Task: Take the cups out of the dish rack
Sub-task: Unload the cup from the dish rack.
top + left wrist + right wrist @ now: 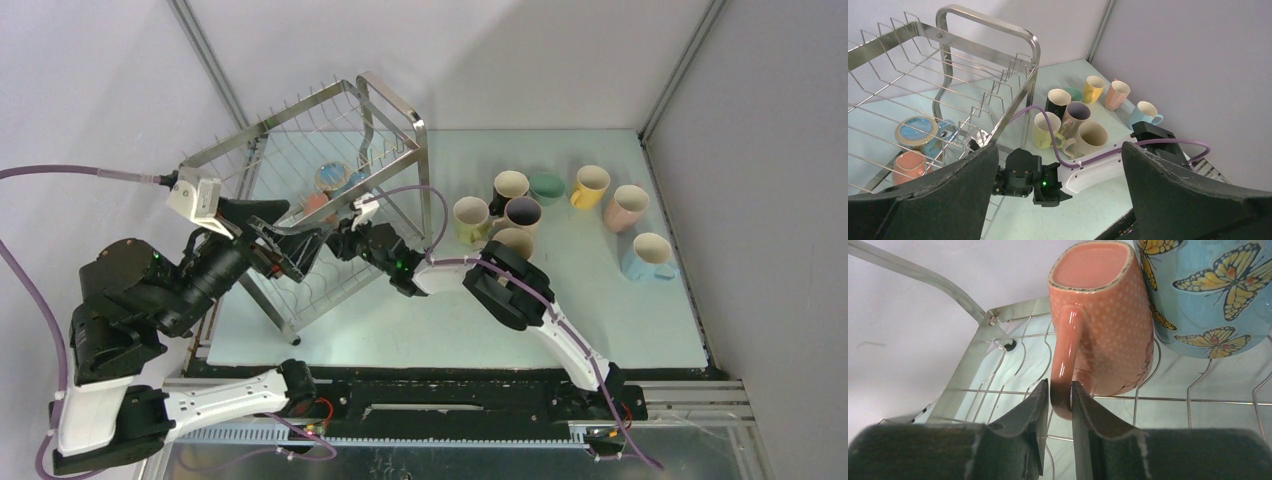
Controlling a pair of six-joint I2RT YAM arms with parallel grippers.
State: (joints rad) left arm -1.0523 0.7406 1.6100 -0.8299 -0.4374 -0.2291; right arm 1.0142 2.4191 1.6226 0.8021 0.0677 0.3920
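The right gripper (pixel 1059 387) is nearly shut, its pads on either side of the loop handle (pixel 1064 350) of the orange mug (pixel 1103 315), which sits in the rack (pixel 965 372) just ahead of the fingers. A blue butterfly mug (pixel 1208 290) sits just beside it, on the gripper's right. The left gripper (pixel 1060 148) gapes wide and holds nothing (rack to its left, a cluster of cups (pixel 1075 116) standing beyond it)

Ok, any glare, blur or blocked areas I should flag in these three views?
Top external: even light, sharp, mild shine on the dish rack. Left wrist: the open left gripper blocks both bottom corners, dark with little detail; the cups beyond are clear. Right wrist: pink mug crisp, glare streak down its handle; right gripper goes soft toward the bottom edge.
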